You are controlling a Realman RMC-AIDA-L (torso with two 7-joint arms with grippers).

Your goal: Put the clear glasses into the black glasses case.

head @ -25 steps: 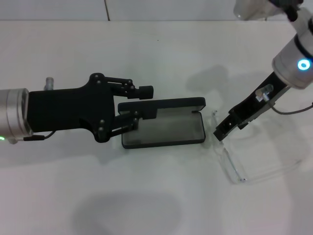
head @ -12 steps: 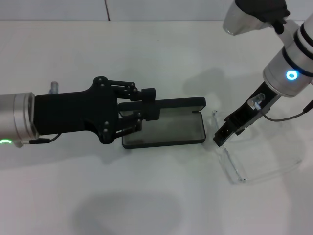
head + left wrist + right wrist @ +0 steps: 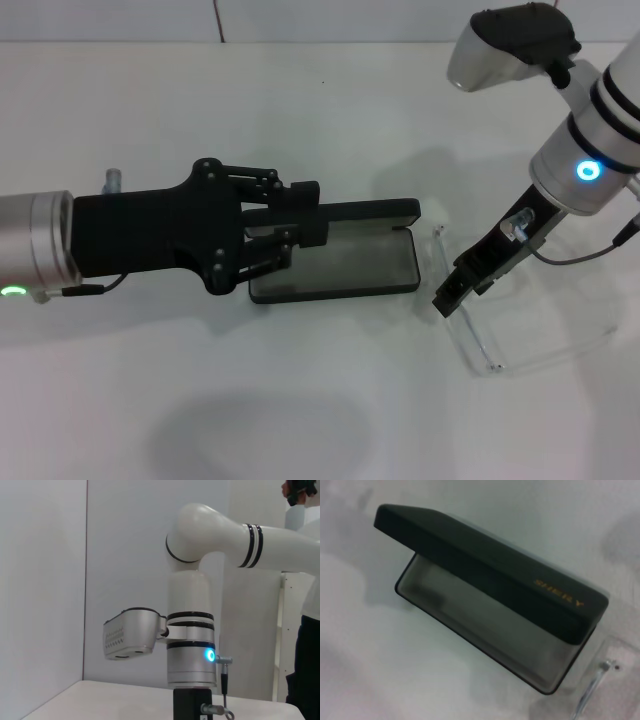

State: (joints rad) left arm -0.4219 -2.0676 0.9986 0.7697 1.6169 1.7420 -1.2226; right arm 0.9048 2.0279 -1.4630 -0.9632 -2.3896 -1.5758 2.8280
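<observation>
Two end effectors at work over the white worktop [image 3: 320, 420]. Left end effector [image 3: 300, 215] reached in from the left, fingers part open well above the left end of the black glasses case [image 3: 340, 260], touching neither the raised lid nor the grey lining. Case stood open near the middle of the worktop, lid propped up on the far side, orange lettering on the lid plain in the right wrist view [image 3: 559, 593], tray empty.

Clear glasses [image 3: 520, 335] lay on the worktop just right of the case, well short of being inside it, one thin arm [image 3: 475, 340] running toward the near edge. Right end effector [image 3: 452, 295] came down at a slant from the far right, tip low over the left end of the glasses, at the gap between them and the case. Its fingers were apart; cannot tell whether touching the frame.

Judged as the grasp step: case standing open by itself, glasses not yet lifted. Next move likely called for a sure pinch on the slippery clear frame, then a lift and a short carry left, lowering lengthwise into the tray without knocking the lid.
</observation>
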